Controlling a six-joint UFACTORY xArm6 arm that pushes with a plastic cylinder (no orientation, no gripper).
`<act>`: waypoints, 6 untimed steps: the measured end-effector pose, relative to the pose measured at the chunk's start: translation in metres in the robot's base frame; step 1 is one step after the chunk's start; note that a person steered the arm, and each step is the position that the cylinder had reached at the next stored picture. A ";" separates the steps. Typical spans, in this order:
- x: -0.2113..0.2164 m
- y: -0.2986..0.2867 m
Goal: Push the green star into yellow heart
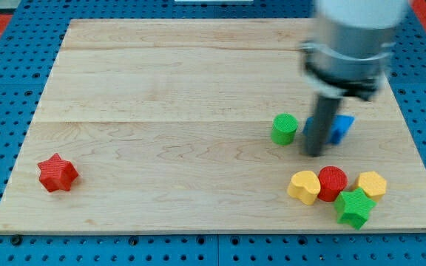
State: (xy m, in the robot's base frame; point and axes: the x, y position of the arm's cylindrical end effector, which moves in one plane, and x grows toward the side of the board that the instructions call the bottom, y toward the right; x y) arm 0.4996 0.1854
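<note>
- Near the tabletop's point(198, 89) bottom-right corner, four blocks sit bunched: the yellow heart point(304, 186), a red cylinder point(332, 182) touching its right side, a yellow block point(372, 184) of unclear shape just right of that, and the green star point(355, 207) below the red cylinder and the yellow block, close to the tabletop's bottom edge.
- The green star lies just right of and below the yellow heart, with the red cylinder partly between them.
- My tip point(315, 154) is moving low over the wood above this bunch, between a green cylinder point(285, 128) on the view's left and a blue block point(339, 127) half hidden behind the rod.
- There is no pincer on this arm, so no open or closed state can be told.
- A red star point(57, 173) sits alone near the left edge, well apart from everything.
- The whole middle, top and left of the wood offers wide room; the bottom-right corner is tight.
- Count: two green, two yellow, two red, one blue; seven blocks.
</note>
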 end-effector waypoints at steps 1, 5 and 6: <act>0.032 0.112; 0.118 -0.090; 0.116 -0.086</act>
